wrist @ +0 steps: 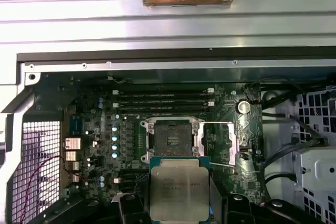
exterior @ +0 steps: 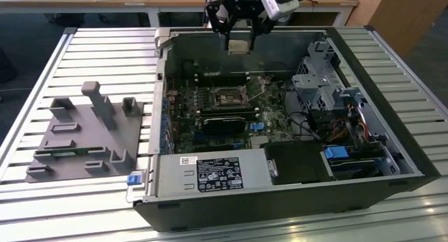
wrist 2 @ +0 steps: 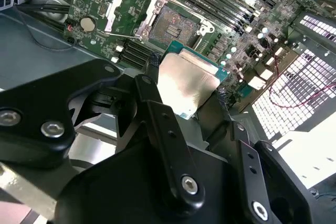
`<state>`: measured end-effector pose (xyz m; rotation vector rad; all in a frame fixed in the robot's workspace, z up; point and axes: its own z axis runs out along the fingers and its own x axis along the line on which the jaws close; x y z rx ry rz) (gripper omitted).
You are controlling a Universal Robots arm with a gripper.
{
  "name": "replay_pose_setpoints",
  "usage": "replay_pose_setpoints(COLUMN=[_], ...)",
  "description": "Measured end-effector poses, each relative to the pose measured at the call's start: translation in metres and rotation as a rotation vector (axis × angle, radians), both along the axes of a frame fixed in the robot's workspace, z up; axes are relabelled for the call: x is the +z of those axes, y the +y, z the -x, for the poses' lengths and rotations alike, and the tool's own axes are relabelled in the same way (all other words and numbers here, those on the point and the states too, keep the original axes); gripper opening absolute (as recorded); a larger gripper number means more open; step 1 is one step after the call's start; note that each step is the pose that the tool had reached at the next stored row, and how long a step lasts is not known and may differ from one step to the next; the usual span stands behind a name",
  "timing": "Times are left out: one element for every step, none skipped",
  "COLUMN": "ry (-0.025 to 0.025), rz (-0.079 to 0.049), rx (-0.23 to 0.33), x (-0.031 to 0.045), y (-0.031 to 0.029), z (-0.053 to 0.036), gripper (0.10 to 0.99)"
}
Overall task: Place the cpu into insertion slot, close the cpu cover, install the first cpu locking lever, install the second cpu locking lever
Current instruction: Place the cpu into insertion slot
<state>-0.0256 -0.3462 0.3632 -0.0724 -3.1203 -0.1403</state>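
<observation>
- Second wrist view brings the cpu (wrist 2: pixel 188 83) very close. Its pale metal face is plain to see, but two opposite edges go behind the black fingers (wrist 2: pixel 155 103), so I cannot tell where exactly the pads touch it.
- In the first wrist view one edge of the chip is cut off by the picture border, and the print on its face is too small to read.
- The gripper (exterior: pixel 238 44) has its jaws closed on the cpu, one finger at each side, and the gap is just as wide as the chip. The upper part of the gripper is cut off at the border of the exterior view.
- The cpu hangs in the air over the far part of the open computer case (exterior: pixel 280 205), well apart from the board and not seated.
- The insertion slot (wrist: pixel 172 139) lies uncovered on the green motherboard (wrist: pixel 94 129). Its dark centre is bare, and its fine contacts are hard to make out.
- The cpu cover (wrist: pixel 229 142) stands open beside the slot, with a thin wire lever (wrist: pixel 223 165) just beside it.
- Long memory slots (wrist: pixel 163 99) run near the slot.
- The case lies on a slatted metal table (exterior: pixel 105 48). Inside are the board, a labelled power-supply box (exterior: pixel 210 175) and a drive cage (exterior: pixel 318 90) with cables.
- A grey fixture block (exterior: pixel 77 142) sits at the exterior view's left of the case.
</observation>
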Motion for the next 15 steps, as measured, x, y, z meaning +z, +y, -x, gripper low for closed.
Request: replay_pose_setpoints(ry=[0.0000,0.0000,0.0000,0.0000,0.0000,0.0000,0.0000,-0.0001,0.0000,0.0000,0.0000,0.0000,0.0000,0.0000,0.0000], rz=[0.000,0.000,0.000,0.000,0.000,0.000,0.000,0.000,0.000,0.000,0.000,0.000,0.000,0.000,0.000], rx=[-0.003,-0.006,-0.009,-0.012,-0.015,-0.018,-0.019,-0.021,-0.024,-0.026,-0.028,-0.031,-0.033,-0.035,-0.037], x=[0.0000,0.0000,0.0000,0.0000,-0.0001,-0.0001,-0.0001,-0.0001,-0.0001,-0.0001,-0.0001,-0.0001,-0.0001,-0.0001,-0.0001], y=[0.0000,0.0000,0.0000,0.0000,0.0000,0.0000,0.0000,0.0000,0.0000,0.0001,0.0001,0.0001,0.0001,0.0001,0.0001], z=[0.0000,0.0000,0.0000,0.0000,0.0000,0.0000,0.0000,0.0000,0.0000,0.0000,0.0000,0.0000,0.0000,0.0000,0.0000], gripper=[0.541,0.541,0.541,0.541,0.541,0.541,0.541,0.541,0.541,0.541,0.541,0.541,0.541,0.541,0.541])
